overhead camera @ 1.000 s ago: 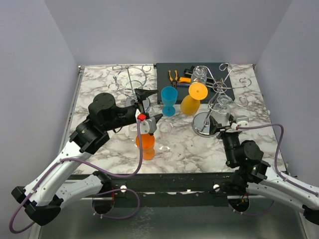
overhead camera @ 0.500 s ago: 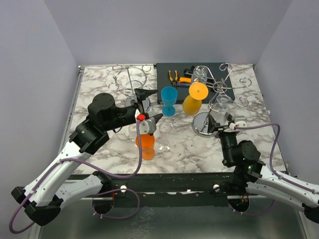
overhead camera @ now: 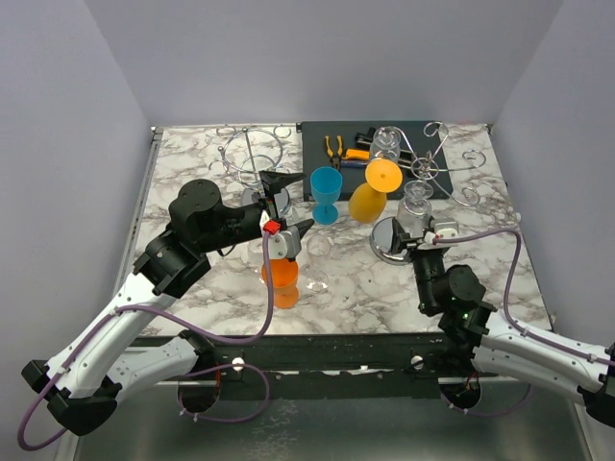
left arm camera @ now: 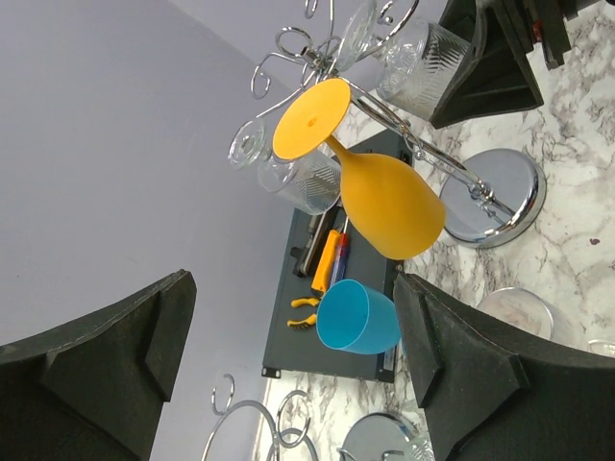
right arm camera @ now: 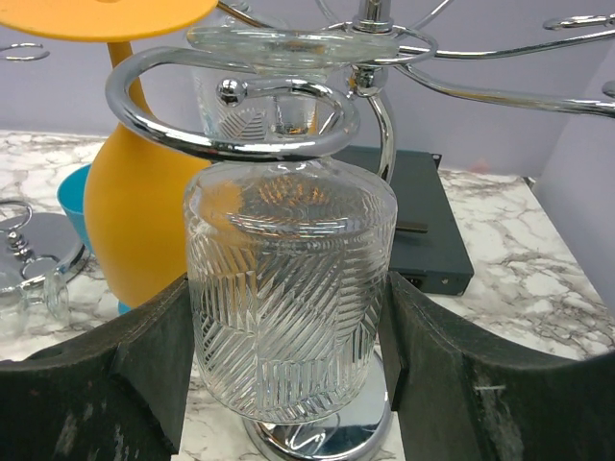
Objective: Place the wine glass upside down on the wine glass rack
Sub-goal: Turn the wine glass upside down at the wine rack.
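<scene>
A: Where's the clear glass (right arm camera: 288, 307)?
B: Upside down at a ring of the rack (right arm camera: 231, 144), right fingers (right arm camera: 452, 384) pinching its bowl
A: Left?
B: Left fingers (left arm camera: 480, 375) spread wide, empty, over the worktop (overhead camera: 192, 173)

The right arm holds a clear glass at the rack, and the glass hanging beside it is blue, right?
No: the hanging glass is yellow, not blue, as the right wrist view shows. The right gripper does hold the clear glass at the rack.
</scene>
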Robot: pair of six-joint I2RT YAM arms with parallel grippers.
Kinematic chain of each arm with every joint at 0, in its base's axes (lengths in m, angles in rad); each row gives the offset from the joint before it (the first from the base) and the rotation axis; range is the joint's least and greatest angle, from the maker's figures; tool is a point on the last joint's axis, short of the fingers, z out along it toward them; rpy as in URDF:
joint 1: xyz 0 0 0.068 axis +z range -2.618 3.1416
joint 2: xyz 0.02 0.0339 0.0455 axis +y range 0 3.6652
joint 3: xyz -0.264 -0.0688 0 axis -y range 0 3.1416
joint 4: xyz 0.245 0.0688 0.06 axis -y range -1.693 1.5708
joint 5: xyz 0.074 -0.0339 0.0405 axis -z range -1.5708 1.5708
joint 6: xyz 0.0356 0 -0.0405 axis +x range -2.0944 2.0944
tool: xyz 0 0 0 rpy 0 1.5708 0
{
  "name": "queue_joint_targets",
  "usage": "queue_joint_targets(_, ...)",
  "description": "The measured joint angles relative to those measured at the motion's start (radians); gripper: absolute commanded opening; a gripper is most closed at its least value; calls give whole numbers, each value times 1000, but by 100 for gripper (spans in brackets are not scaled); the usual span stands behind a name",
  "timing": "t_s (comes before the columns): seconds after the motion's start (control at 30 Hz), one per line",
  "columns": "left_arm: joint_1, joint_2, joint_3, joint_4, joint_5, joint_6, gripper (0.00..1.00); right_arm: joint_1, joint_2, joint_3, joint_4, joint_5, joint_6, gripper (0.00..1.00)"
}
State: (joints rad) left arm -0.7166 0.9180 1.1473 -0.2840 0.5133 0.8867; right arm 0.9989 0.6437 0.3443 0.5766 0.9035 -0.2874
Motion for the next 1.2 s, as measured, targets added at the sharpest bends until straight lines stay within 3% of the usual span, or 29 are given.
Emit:
queue_joint_targets(0.6, 0, -9, -18, 7, 0, 1, 92, -11, 6, 0, 45, -129, 21, 1)
queue_joint_targets(1.2, 0, -11, -17, 8, 0, 11, 92, -12, -118, -3, -99, -270, 111, 0)
